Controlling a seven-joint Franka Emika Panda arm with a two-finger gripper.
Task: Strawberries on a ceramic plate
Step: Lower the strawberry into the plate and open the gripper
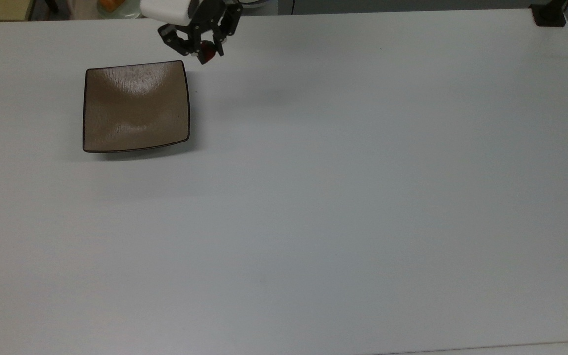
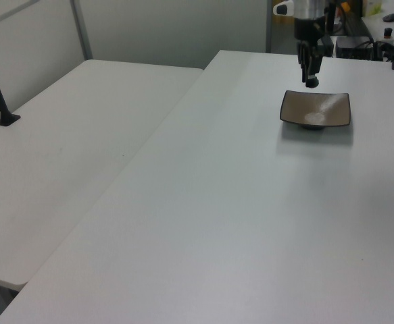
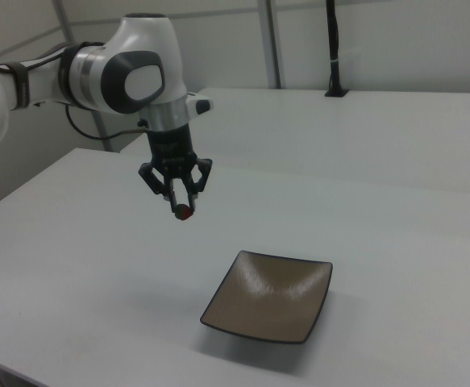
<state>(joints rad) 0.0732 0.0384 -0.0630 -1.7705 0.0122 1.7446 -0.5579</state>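
Wide white counter (image 1: 343, 197), nearly bare. On it the square tan-brown ceramic plate (image 1: 136, 106) sits flat, hollow up, ready to receive. The white arm (image 3: 114, 76) hangs its gripper (image 1: 204, 49) high, at about one o'clock from the plate in the top view, off its corner and apart from it. Fingers are pinched on the small red strawberry (image 3: 185, 214), held at the tips so it drops clean when released. In the right view the berry rides well above the plate, clearing the upturned rim. Carry step, I'd say: plate empty, drop to come.
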